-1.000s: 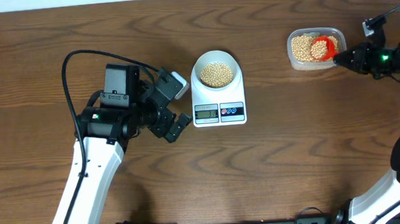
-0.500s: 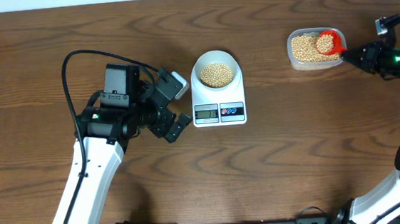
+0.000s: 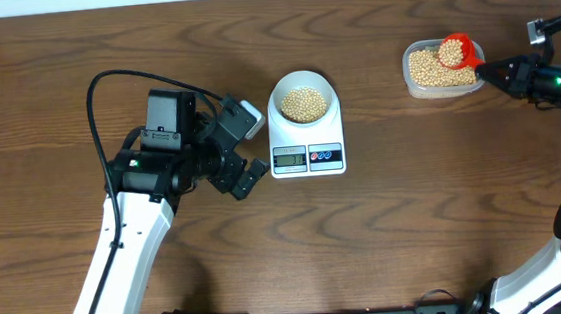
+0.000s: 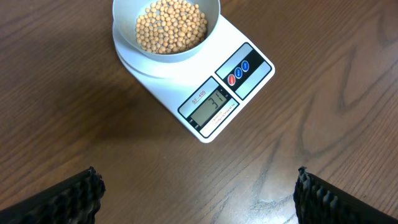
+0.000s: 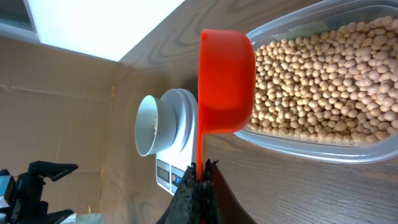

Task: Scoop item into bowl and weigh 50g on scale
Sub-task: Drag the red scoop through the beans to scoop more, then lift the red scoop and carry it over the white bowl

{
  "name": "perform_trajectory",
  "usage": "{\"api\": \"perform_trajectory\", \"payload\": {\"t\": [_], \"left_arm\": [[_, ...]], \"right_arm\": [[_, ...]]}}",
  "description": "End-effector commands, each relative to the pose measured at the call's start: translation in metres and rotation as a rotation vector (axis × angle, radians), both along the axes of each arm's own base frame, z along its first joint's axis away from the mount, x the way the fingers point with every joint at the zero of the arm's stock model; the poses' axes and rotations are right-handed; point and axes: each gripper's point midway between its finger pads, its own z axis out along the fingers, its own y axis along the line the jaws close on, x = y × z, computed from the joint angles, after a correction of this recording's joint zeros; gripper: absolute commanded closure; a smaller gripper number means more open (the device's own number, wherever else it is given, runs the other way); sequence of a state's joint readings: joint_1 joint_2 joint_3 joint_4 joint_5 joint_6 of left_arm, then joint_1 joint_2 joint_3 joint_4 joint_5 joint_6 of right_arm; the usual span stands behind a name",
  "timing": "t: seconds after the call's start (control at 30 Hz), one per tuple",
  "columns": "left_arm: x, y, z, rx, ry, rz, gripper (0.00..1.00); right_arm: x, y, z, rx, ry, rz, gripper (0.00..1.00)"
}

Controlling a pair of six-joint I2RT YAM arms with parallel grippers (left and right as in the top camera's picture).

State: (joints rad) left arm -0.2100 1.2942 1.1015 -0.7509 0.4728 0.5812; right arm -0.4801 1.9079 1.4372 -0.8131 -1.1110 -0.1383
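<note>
At two o'clock, right pincer (image 3: 487,73) clamps the loaded scoop (image 3: 456,53) over the tub (image 3: 424,90), probably so spills fall back in; left pincer (image 3: 252,147) gapes wide, idle.

A scale (image 3: 289,142) lies mid-table (image 3: 416,217), with a bowl (image 3: 275,102) on its far half and beans (image 3: 303,103) in the bowl. Well to its right stands a tub (image 3: 441,91) of more beans. A scoop (image 3: 456,51) is over the tub's far right corner, its handle in the right gripper (image 3: 490,72). The left gripper (image 3: 252,147) is just left of the scale.
</note>
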Motion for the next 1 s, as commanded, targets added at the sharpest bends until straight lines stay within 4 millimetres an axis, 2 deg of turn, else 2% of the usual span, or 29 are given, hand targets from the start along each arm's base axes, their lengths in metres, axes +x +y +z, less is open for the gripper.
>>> {"api": "perform_trajectory", "payload": {"t": [0.0, 0.3, 0.77, 0.97], "left_arm": [[0.004, -0.001, 0.007, -0.005, -0.022, -0.014, 0.00], [0.004, -0.001, 0.007, -0.005, -0.022, -0.014, 0.00], [0.004, -0.001, 0.007, -0.005, -0.022, -0.014, 0.00], [0.004, -0.001, 0.007, -0.005, -0.023, -0.014, 0.00]], "right_arm": [[0.002, 0.008, 0.009, 0.054, -0.025, 0.021, 0.99], [0.005, 0.043, 0.012, 0.061, -0.041, 0.109, 0.99], [0.012, 0.119, 0.017, 0.066, -0.064, 0.264, 0.99], [0.007, 0.150, 0.018, 0.064, -0.076, 0.337, 0.99]]}}
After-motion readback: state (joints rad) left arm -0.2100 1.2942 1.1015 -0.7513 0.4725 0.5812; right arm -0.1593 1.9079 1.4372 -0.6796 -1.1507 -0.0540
